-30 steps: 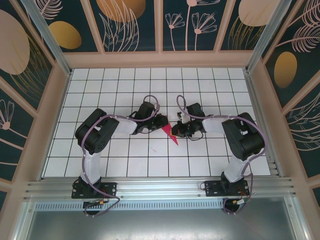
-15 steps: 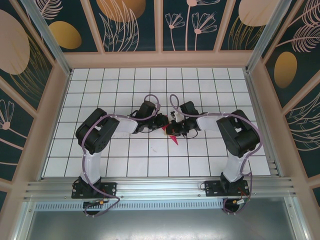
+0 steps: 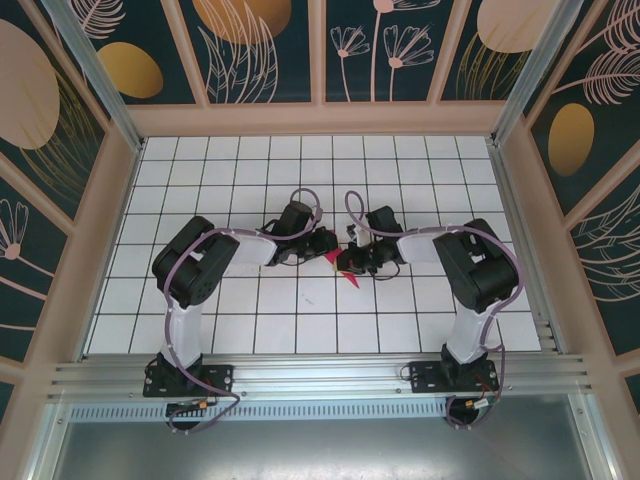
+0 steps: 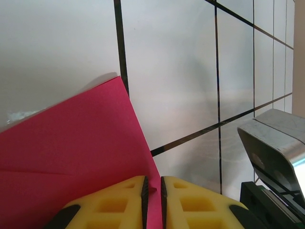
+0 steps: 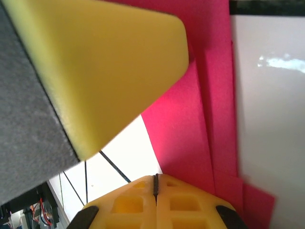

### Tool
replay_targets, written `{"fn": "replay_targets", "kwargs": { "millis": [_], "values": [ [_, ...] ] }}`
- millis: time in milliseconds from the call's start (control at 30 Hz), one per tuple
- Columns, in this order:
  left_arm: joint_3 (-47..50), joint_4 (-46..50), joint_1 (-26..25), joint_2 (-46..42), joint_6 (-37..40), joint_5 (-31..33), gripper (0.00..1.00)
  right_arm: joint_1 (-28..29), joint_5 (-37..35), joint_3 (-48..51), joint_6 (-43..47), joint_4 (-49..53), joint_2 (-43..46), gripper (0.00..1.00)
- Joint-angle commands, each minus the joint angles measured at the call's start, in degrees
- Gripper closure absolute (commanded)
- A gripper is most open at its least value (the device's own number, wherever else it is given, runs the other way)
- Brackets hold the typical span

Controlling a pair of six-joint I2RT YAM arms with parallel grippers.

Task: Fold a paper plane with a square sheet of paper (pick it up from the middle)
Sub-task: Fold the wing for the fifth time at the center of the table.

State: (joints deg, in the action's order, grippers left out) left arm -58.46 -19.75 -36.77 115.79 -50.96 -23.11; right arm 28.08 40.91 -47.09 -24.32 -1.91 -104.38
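The left gripper [image 3: 326,243] and right gripper [image 3: 350,263] meet nose to nose over the red paper [image 3: 334,257], blocking the middle of the tabletop [image 3: 200,160]. Bare tiles lie open toward 12, 9 and 3 o'clock, up to the walls [image 3: 105,220].

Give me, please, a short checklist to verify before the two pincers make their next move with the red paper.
1. Left pincer grips the red paper: ok, the paper edge sits between its closed jaws.
2. Right pincer is shut: ok.
3. Right pincer holds the paper: cannot tell; the paper passes just beside its tips.
4. Room between the two pincers: not ok; they nearly meet in the top view.
5. Paper already folded in layers: ok; stepped layers show in the right wrist view.
6. Plane shape finished: cannot tell.
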Motion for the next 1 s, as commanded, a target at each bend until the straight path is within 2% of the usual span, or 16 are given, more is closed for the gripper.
{"fn": "replay_targets", "kwargs": {
  "millis": [0, 167, 367, 600, 833, 967],
  "values": [
    [0.6, 6.9, 0.2, 4.3, 2.8, 6.1, 0.81, -0.6, -0.8, 2.8, 0.8, 6.4, 2.9, 0.99],
    [0.4, 7.7, 0.2, 4.6, 3.3, 6.5, 0.82, -1.7, -0.8, 6.5, 1.1, 6.4, 4.8, 0.97],
    [0.1, 8.2, 0.2, 4.7, 3.8, 6.7, 0.83, -3.6, -1.8, 9.8, 1.9, 6.4, 2.7, 0.97],
    [-0.5, 8.7, 0.2, 5.0, 4.0, 6.9, 0.83, -3.7, 0.8, 11.1, 2.0, 8.4, 9.6, 0.98],
    [-1.2, 8.9, 0.2, 5.2, 4.1, 6.7, 0.84, -4.1, -3.2, 14.0, 2.8, 8.8, 4.2, 0.99],
    [-1.1, 9.3, 0.2, 5.2, 4.4, 6.8, 0.84, -4.2, -1.5, 14.4, 1.8, 9.1, 8.2, 0.99]
  ]
}}
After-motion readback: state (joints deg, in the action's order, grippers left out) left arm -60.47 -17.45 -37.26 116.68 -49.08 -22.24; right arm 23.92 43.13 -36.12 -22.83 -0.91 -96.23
